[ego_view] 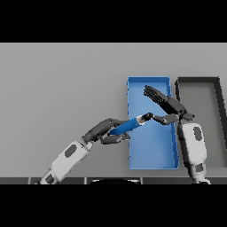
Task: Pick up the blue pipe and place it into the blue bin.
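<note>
Hands first: my left hand (pixel 106 131) sits just outside the blue bin's left wall, fingers curled round the lower end of the blue pipe (pixel 127 127), so it has a firm hold on it. My right hand (pixel 166 106) hangs over the blue bin's upper middle, its fingers straight and spread toward the bin's far left corner, while its thumb reaches to the pipe's pale upper tip; I cannot tell whether it touches the tip.

Going by size, I see the grey surface (pixel 57 88) carrying everything. On it the blue bin (pixel 150 157) lies as a long rectangle, its bare floor showing below the hands. Just to the right of the blue bin, nearly touching its wall, stands a dark grey bin (pixel 219 128), cut off by the view's edge.

The blue pipe is tilted, crossing the blue bin's left wall: its lower end lies outside the bin in my left hand, its pale end over the bin's inside.
</note>
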Robot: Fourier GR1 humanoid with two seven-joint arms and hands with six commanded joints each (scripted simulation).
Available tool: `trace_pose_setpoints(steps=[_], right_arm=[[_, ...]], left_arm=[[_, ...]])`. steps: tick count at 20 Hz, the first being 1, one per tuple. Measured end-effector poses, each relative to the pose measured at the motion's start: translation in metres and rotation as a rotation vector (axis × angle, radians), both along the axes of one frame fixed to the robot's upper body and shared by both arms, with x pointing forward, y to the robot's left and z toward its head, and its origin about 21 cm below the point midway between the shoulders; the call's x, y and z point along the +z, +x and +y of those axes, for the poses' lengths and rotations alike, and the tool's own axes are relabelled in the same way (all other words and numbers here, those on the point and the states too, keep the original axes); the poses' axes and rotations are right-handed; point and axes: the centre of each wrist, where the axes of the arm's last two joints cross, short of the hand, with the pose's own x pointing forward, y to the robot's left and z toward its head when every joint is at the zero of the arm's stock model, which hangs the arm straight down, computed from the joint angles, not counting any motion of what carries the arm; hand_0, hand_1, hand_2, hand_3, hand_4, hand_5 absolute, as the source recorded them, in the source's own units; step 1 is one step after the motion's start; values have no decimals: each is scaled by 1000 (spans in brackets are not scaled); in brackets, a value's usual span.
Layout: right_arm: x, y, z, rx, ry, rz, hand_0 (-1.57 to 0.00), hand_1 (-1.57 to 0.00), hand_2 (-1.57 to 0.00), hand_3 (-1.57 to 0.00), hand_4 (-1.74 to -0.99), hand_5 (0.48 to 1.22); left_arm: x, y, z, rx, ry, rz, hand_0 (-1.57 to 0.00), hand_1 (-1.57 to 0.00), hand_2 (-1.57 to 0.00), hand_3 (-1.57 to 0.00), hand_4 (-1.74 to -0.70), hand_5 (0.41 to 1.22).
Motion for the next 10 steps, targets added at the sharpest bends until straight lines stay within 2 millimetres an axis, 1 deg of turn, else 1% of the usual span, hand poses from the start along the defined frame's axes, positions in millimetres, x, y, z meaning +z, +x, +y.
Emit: trace_pose_setpoints(steps=[2, 3, 4, 5, 7, 10], right_arm=[[20, -3, 6, 97, -23, -59, 1, 1, 1, 1, -1286, 520], [30, -3, 12, 150, -35, -85, 1, 1, 1, 1, -1297, 523], [37, -3, 17, 191, -23, -108, 1, 1, 1, 1, -1305, 522], [46, -1, 20, 216, -37, -113, 1, 1, 1, 1, -1301, 520], [54, -2, 24, 249, -48, -136, 1, 1, 1, 1, -1295, 522], [73, -2, 40, 330, -57, -190, 1, 1, 1, 1, -1303, 532]], left_arm=[[1, 2, 1, -3, -4, -10, -1571, -1571, -1571, -1439, -1731, 1221], [-5, 3, 0, 1, 14, 7, -1571, -1571, -1571, -1439, -1731, 1221], [-6, 3, 0, 6, 14, 5, -1571, -1571, -1571, -1439, -1732, 1221], [-4, 3, -1, 3, 7, 0, -1571, -1571, -1571, -1438, -1732, 1221], [-2, 2, 2, -3, -2, -15, -1571, -1571, -1571, -1436, -1732, 1221], [-2, 4, 0, -7, 6, -14, -1571, -1571, -1571, -1437, -1732, 1221]])
